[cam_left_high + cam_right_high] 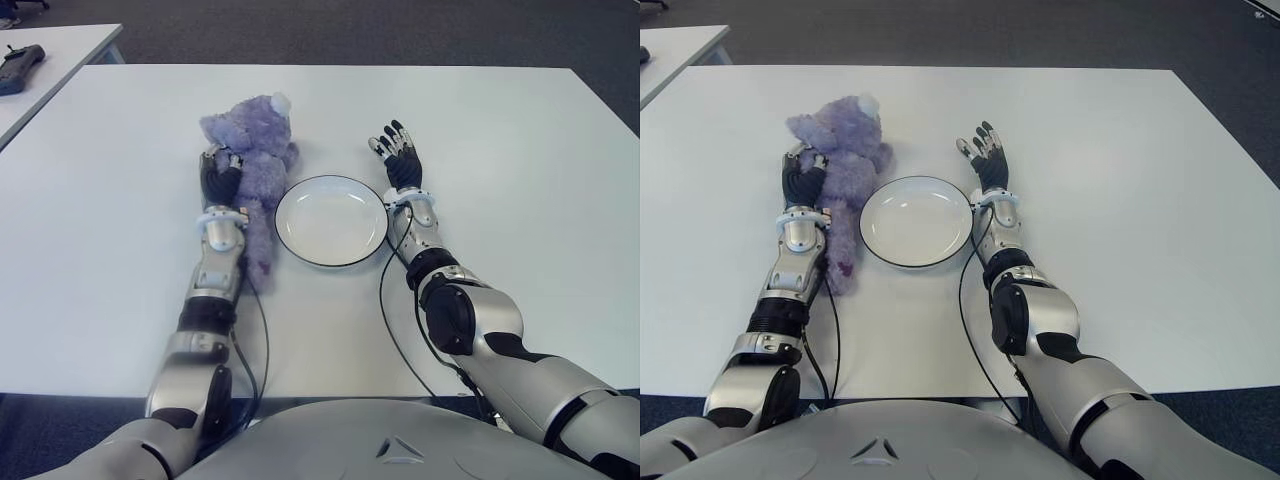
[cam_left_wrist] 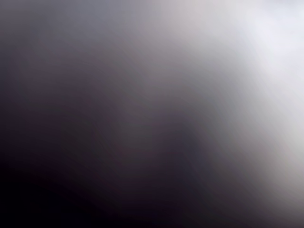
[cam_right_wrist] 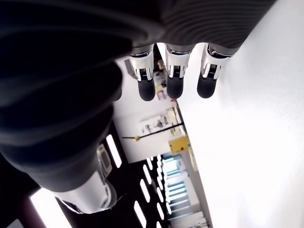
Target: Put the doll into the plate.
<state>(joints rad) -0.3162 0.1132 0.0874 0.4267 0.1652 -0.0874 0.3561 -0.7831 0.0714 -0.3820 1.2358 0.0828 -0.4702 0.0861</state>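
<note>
One left hand [image 1: 221,178] gripping doll [image 1: 256,160], beside plate [image 1: 330,220]

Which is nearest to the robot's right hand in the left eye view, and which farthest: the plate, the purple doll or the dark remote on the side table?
From the right hand:
1. Plate, just beside it toward the robot's left.
2. Doll, beyond the plate, under the left hand.
3. Remote, far left on the side table.

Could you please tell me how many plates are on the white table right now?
1. The plate lies empty on the table, between the purple doll under the left hand and the open right hand. Nothing suggests another hidden one.
</note>
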